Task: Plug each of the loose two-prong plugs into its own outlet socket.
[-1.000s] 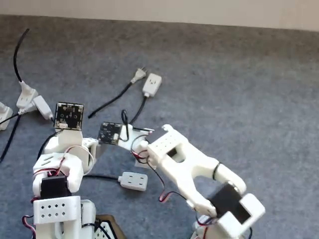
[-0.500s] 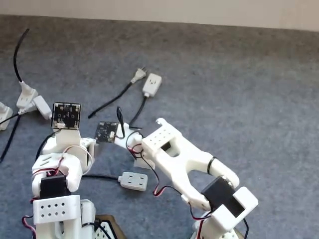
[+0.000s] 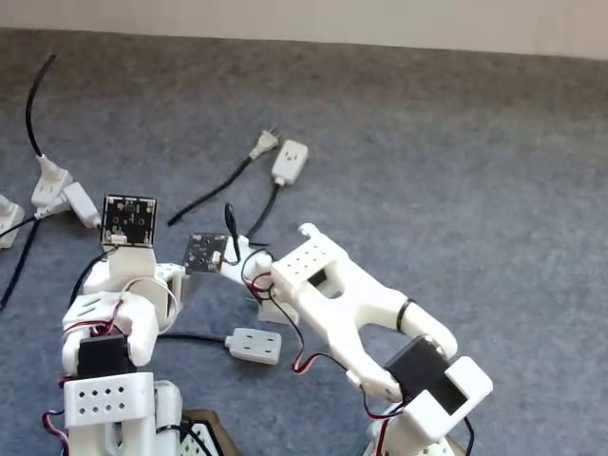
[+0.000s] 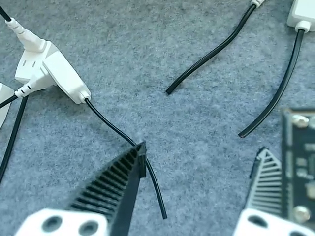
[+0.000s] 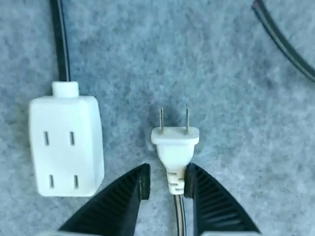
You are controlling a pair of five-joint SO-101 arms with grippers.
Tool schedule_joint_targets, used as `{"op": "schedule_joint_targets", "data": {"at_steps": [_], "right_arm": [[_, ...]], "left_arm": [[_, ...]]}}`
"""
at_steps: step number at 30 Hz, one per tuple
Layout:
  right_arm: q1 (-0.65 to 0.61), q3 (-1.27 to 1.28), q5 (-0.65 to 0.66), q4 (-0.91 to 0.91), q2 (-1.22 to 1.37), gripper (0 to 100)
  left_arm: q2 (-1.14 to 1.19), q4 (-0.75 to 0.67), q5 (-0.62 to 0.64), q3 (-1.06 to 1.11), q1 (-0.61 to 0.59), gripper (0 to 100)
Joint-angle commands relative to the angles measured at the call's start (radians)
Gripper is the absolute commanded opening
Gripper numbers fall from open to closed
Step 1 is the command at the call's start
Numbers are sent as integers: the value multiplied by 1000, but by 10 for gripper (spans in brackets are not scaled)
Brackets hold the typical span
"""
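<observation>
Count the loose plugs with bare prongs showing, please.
2. One plug lies beside the far socket; the second plug lies between the right gripper's fingers, next to a second socket. Others may be hidden under the arms.

Your right gripper (image 5: pixel 167 178) straddles the white plug (image 5: pixel 174 142) at its neck, fingers slightly apart. The white outlet socket (image 5: pixel 66 142) lies just beside it, prongs unplugged.
</observation>
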Motion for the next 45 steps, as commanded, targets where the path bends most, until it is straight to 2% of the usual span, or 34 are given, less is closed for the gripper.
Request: {"op": "schedule_joint_targets", "data": {"at_steps": [1, 14, 16, 20, 31, 33, 39, 45], "right_arm": [[12, 8, 0, 47, 45, 112], [12, 2, 2, 102, 45, 159], [8, 4, 2, 99, 45, 134], [7, 10, 2, 35, 45, 3], [12, 12, 0, 24, 45, 6], [12, 12, 28, 65, 47, 27], [12, 12, 71, 104, 47, 189], [5, 13, 86, 110, 47, 192]], "left_arm": [[-7, -18, 25, -54, -12, 333], [-7, -17, 26, -54, -10, 333], [-7, -17, 26, -54, -10, 333], [-7, -17, 26, -54, -10, 333], [-7, -17, 26, -54, -10, 333], [-7, -17, 26, -54, -10, 333], [-8, -17, 26, -54, 10, 333], [-8, -17, 26, -54, 10, 333]]}}
